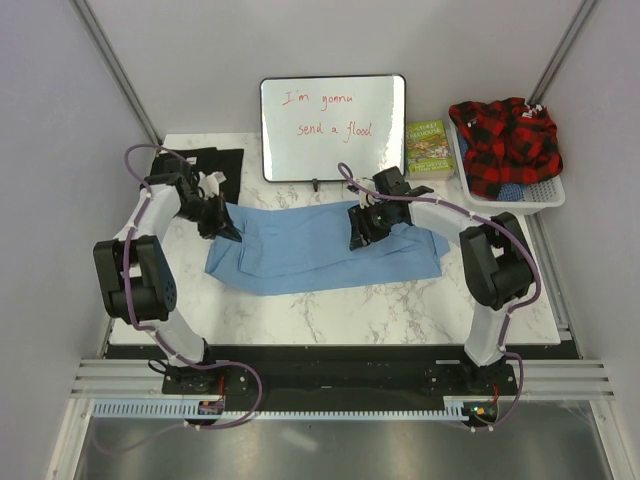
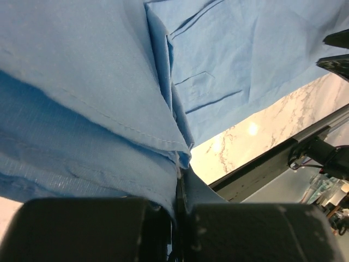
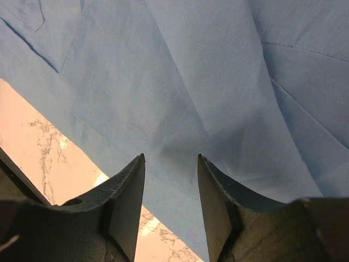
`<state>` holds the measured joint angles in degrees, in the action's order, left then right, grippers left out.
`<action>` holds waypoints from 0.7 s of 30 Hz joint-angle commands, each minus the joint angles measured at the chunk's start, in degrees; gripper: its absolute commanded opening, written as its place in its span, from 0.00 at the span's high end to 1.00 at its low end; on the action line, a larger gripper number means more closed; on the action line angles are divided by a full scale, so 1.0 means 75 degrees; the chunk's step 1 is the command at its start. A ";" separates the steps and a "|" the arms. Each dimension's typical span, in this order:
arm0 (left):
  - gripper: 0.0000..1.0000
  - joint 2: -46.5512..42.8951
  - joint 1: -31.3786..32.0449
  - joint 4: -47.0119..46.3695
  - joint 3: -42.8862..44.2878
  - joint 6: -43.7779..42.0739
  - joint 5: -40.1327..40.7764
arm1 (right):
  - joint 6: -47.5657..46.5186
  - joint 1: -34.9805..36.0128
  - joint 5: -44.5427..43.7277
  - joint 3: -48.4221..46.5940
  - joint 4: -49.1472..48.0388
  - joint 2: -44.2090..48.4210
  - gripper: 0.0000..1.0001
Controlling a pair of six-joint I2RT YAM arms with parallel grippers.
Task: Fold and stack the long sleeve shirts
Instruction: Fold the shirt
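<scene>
Top external: shirt (image 1: 300, 255), marble table (image 1: 330, 310) (grey walls (image 1: 40, 150)).

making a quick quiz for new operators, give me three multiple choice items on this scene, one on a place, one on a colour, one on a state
1. Where on the table does the black shirt lie?
A. in the middle
B. at the far left corner
C. at the near right corner

2. What colour is the top cloth in the basket?
A. plain green
B. plain white
C. red and black check

3. What is the left gripper doing?
A. shut on the light blue shirt
B. open over bare marble
C. shut on nothing

Answers:
1 B, the top view shows dark cloth at that corner.
2 C, the check pattern fills the basket.
3 A, the left wrist view shows blue cloth pinched between closed fingers.
</scene>
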<state>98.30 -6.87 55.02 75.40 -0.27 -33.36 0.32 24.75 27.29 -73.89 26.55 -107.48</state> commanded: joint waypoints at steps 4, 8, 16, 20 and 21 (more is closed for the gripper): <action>0.98 0.0030 0.0341 0.0269 0.0377 0.0575 -0.0871 | -0.0300 0.0016 0.0041 0.0031 0.0082 -0.0376 0.51; 0.98 0.0041 0.0810 0.0175 0.0576 0.1030 -0.0860 | -0.0288 0.0016 0.0053 0.0031 0.0012 -0.0435 0.51; 0.96 0.0404 0.2368 -0.0586 0.0868 0.2145 -0.0650 | -0.0241 0.0016 0.0147 -0.0004 -0.0059 -0.0446 0.52; 0.91 0.0954 0.2920 -0.1054 0.1033 0.2777 -0.0368 | -0.0218 0.0016 0.0193 -0.0074 -0.0106 -0.0493 0.52; 0.91 0.1188 0.3129 -0.1241 0.1091 0.2837 -0.0298 | -0.0206 0.0016 0.0194 -0.0074 -0.0106 -0.0505 0.52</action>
<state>103.09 13.37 50.54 80.88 14.24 -36.29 -0.89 24.80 27.40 -73.89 26.92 -110.54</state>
